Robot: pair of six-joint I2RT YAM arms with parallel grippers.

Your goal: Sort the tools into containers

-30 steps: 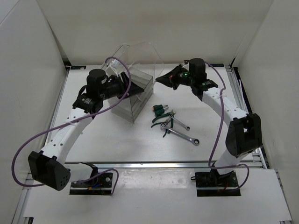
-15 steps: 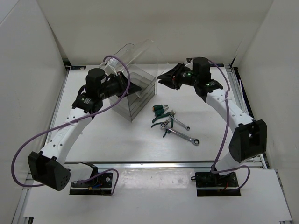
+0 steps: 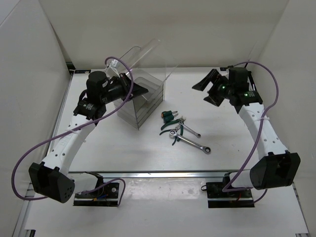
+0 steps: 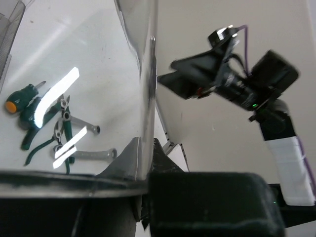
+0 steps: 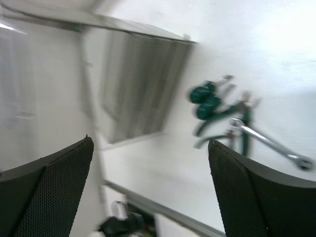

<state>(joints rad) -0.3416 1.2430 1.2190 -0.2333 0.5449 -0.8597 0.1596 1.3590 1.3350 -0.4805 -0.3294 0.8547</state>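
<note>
White tabletop [image 3: 123, 148] in the middle of the overhead view, flat, matte and bright. Plain white wall panels box it in: one across the back [image 3: 163, 29], one down the left [image 3: 29, 74], one down the right [image 3: 291, 59]. A silver metal rail [image 3: 163, 172] runs along the table's near edge, and a matching rail [image 3: 62, 106] climbs the left side. Nearest of all, a lower white board [image 3: 163, 212] spans the front.
</note>
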